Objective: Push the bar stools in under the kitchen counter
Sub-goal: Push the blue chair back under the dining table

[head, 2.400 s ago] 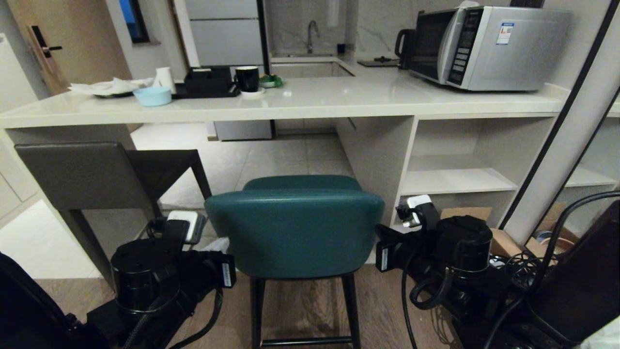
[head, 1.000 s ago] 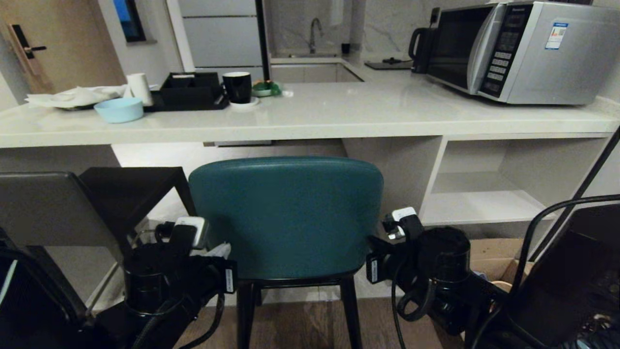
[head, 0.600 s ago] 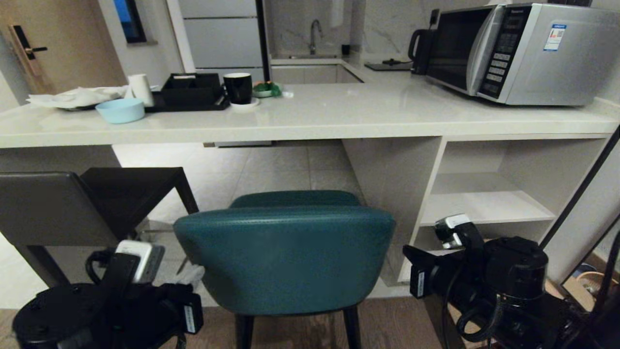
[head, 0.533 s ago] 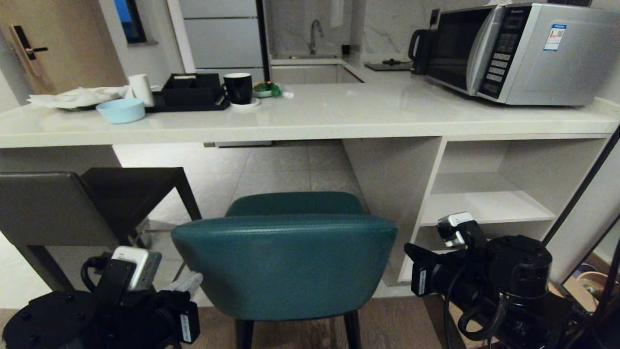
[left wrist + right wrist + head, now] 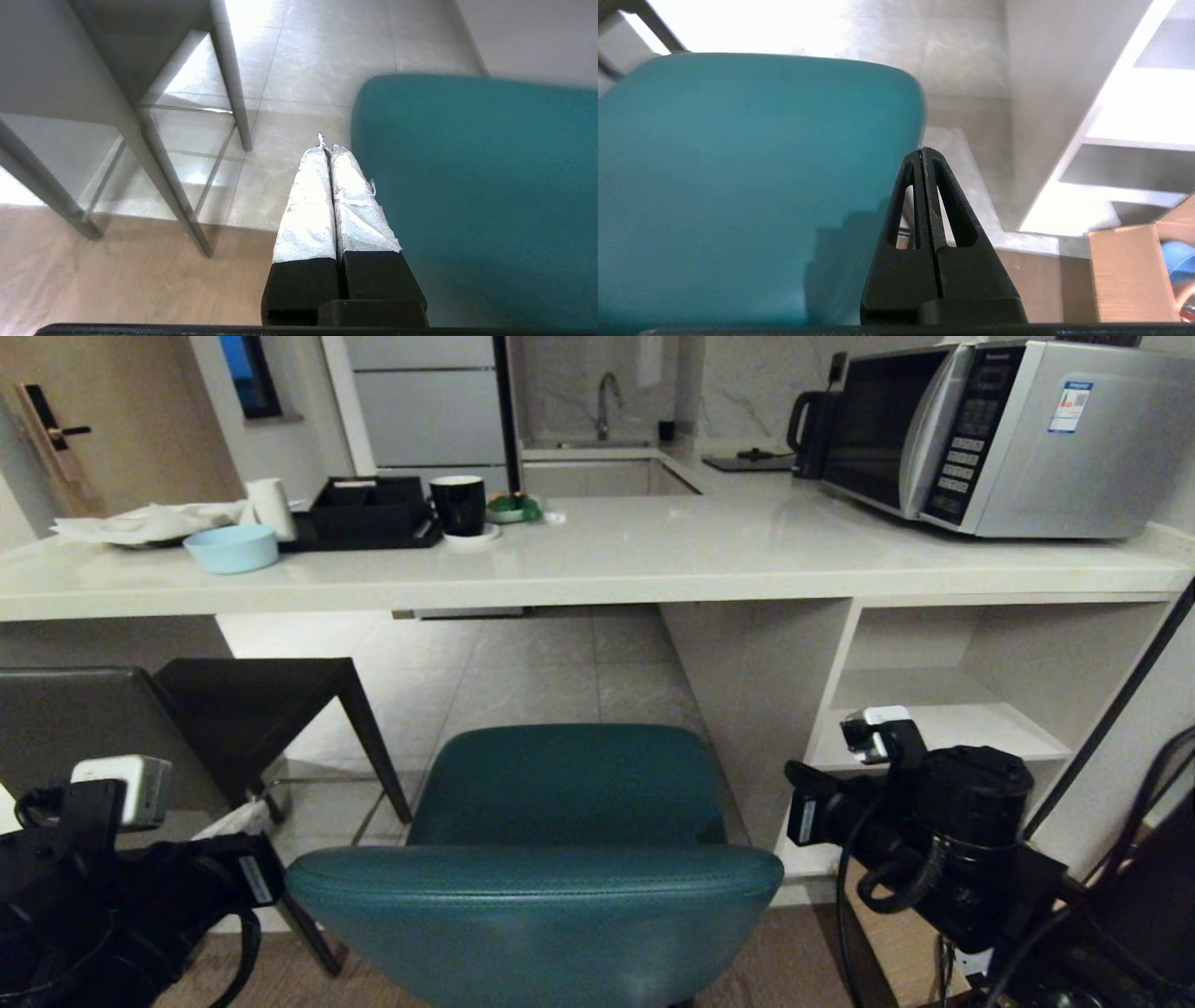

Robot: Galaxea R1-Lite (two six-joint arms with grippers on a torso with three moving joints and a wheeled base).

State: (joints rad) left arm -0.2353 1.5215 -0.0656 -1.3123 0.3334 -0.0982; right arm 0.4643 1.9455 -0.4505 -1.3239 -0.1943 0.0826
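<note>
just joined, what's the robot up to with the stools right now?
It faces the kitchen counter with the teal stool right in front of it, standing out from the counter, not under it. The left gripper and right gripper are both shut and empty, one on each side of the stool's backrest; contact with it can't be confirmed. The dark grey stool sits to the left, partly under the counter. On top are a microwave and a light blue bowl.
</note>
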